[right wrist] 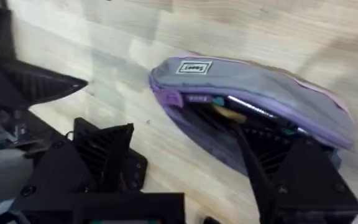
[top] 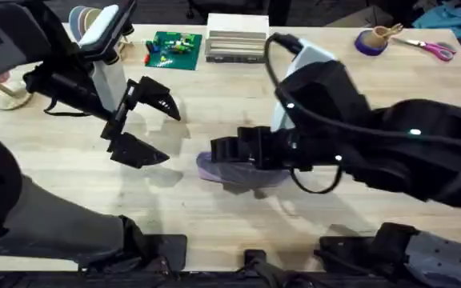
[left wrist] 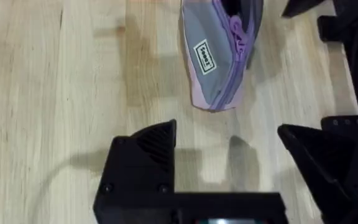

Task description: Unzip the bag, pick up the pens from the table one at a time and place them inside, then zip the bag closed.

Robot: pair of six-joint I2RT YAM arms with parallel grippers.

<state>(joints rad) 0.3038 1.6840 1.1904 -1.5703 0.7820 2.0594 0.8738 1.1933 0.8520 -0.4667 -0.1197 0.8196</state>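
The bag (top: 238,170) lies at the centre of the overhead frame on the surface (top: 214,224), unzipped, with pens (right wrist: 241,112) showing inside. The loading looks finished, so zipping is next: the right tool (right wrist: 185,168), open around the bag's end, must find the zipper pull (right wrist: 173,98). The left tool (top: 146,128) hangs open nearby. A small white label (left wrist: 203,55) on the bag carries writing too small to read.

Pink-handled scissors (top: 434,50) are lying at the far right beside a purple tape roll (top: 370,42); a green board (top: 174,50) (covered in small parts) is sitting far centre beside a white box (top: 236,44).
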